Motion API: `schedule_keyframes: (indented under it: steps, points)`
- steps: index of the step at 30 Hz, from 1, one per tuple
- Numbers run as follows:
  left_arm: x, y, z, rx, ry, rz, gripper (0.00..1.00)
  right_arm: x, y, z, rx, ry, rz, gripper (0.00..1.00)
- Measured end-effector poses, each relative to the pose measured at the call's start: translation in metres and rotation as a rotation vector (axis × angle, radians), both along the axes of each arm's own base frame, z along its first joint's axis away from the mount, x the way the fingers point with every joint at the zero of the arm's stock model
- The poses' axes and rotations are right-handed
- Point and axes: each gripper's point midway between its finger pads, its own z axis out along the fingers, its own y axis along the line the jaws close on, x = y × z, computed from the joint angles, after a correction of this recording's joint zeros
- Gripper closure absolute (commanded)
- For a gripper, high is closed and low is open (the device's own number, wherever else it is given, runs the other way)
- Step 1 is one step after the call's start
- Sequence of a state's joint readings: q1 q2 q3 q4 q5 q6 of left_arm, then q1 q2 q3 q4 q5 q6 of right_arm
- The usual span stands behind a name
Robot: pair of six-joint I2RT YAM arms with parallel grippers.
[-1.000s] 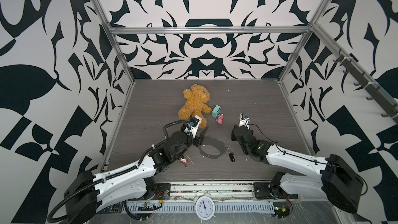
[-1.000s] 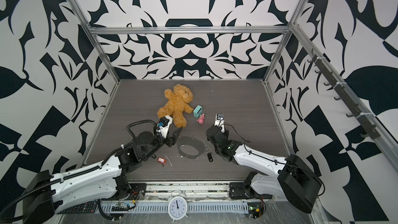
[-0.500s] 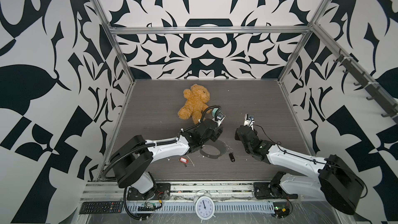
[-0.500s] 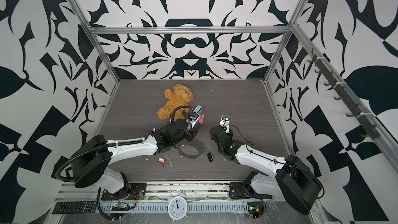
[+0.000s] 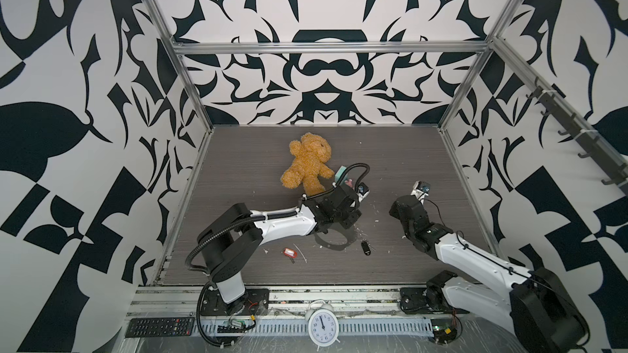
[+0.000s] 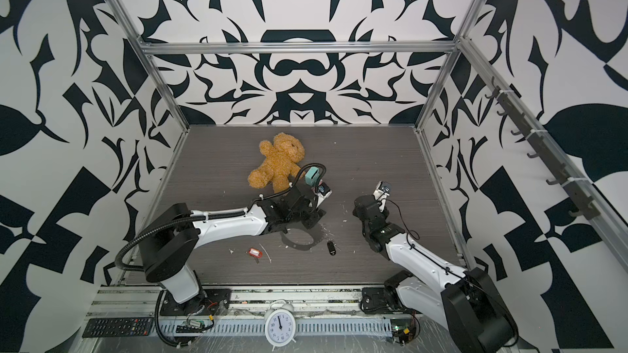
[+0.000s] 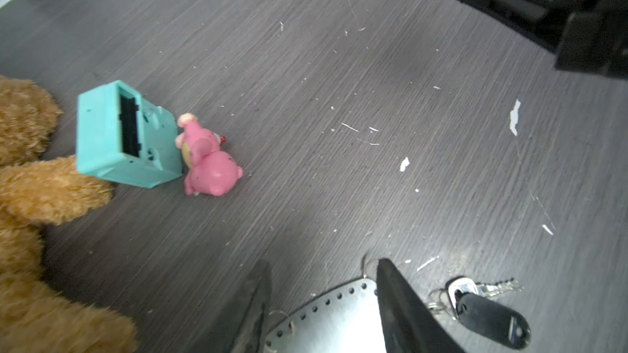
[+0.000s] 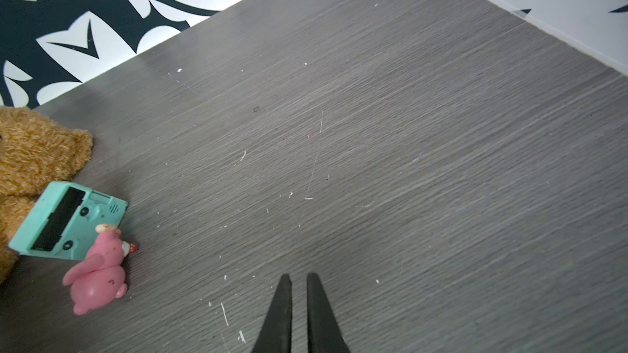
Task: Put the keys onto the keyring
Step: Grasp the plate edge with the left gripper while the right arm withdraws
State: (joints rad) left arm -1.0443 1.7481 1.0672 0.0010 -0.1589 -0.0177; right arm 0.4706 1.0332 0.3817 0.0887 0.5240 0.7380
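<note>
1. The step in hand is judged to be the securing of the strap (image 7: 326, 320), so that the keyring (image 7: 365, 268) at its end is presented steadily. The left pincer (image 7: 323, 263) is seen spread, with one finger on each side of the strap's end. Whether the strap is already pinched cannot be told.
2. The grip is best taken close to the ring, with the ring left clear of both fingers (it shows just beside one of them in the left wrist view), so that it is not covered.
3. The right pincer (image 8: 299, 278) is seen pressed almost together and empty, pointed over bare worktop (image 8: 407, 164). It is to be opened before any key is approached.
4. The black fob (image 7: 492, 319) is found flat on the worktop just beside the strap and is judged the easier first pick. The red tag (image 5: 289, 252) lies further off, toward the left arm's base.
5. The fob is best taken by its body, with one end left free for threading.
6. The strap is to be pressed only lightly, lest it slide or flex on the smooth surface.
</note>
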Motion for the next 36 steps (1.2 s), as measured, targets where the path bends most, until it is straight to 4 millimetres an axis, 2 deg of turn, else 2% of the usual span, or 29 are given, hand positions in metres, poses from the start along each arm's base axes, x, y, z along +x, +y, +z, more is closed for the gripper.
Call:
schedule_keyframes:
  steps: [5, 13, 20, 27, 30, 36]
  points:
    - [-0.007, -0.011, -0.014, 0.078, 0.026, -0.022, 0.46, 0.0, -0.005, 0.007, -0.003, -0.022, -0.017, 0.88]
    - [-0.015, -0.004, -0.036, 0.191, 0.059, -0.034, 0.42, -0.004, -0.02, -0.02, -0.042, 0.081, -0.057, 0.89]
    - [-0.018, -0.007, -0.047, 0.248, 0.077, -0.059, 0.37, -0.004, -0.02, -0.012, -0.027, 0.058, -0.054, 0.9]
    - [-0.025, -0.009, -0.062, 0.302, 0.094, -0.082, 0.37, -0.004, -0.018, -0.013, -0.022, 0.059, -0.047, 0.91]
    - [-0.024, -0.009, -0.066, 0.323, 0.093, -0.078, 0.42, -0.004, -0.018, -0.013, -0.02, 0.06, -0.044, 0.91]
    - [-0.022, -0.006, -0.072, 0.357, 0.086, -0.069, 0.63, -0.003, -0.016, -0.008, -0.008, 0.045, -0.038, 0.92]
